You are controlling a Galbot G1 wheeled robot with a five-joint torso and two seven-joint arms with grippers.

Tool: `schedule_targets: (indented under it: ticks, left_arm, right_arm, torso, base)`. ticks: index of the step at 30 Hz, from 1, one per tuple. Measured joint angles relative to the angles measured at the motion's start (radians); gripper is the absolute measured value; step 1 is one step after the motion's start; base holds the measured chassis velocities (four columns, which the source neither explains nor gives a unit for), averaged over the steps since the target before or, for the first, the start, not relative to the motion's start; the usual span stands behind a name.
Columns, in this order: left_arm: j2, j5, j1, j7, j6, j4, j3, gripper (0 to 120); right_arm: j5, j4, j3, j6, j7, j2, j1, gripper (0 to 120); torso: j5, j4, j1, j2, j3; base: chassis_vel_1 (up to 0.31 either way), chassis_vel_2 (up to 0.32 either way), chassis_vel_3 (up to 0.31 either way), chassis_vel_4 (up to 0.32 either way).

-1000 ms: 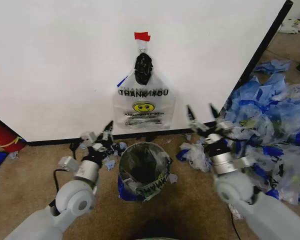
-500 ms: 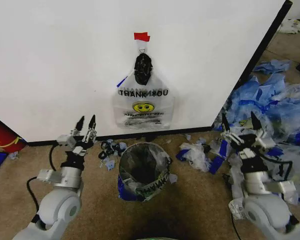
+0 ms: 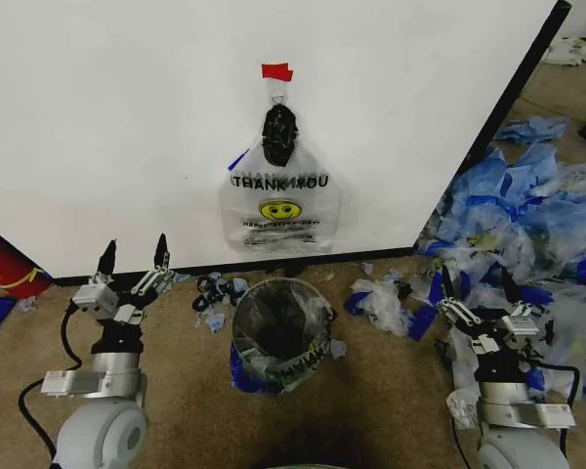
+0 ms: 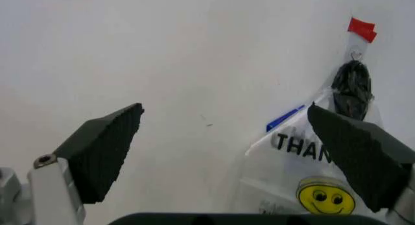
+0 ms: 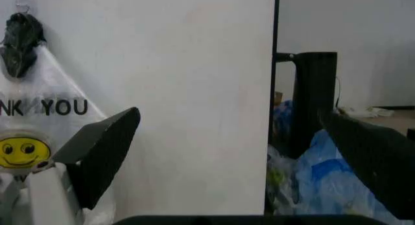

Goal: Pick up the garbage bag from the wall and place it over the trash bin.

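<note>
"THANK YOU" garbage bag [image 3: 279, 200] on wall [image 3: 127, 117], smaller print seemingly unreadable; both pincers apart.

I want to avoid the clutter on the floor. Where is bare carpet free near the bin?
Bare carpet lies between the left pincer and the trash bin, and in front of the bin. Small scraps lie by the wall. Crowded: the bag pile around the right pincer.

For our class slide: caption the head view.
Clear smiley-print garbage bag hangs on white wall above black wire-mesh trash bin.
</note>
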Motion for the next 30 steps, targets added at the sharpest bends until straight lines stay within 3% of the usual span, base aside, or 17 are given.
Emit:
schedule_targets:
  ticks: [30]
  left_arm:
    - [-0.016,0.020,0.008,-0.008,-0.009,-0.003,0.007,100]
  right_arm:
    - [-0.020,-0.003,-0.010,0.007,0.012,0.010,-0.012,100]
  torso:
    - [0.0000,-0.0002,0.000,0.000,0.000]
  base:
    - [0.000,0.000,0.000,0.000]
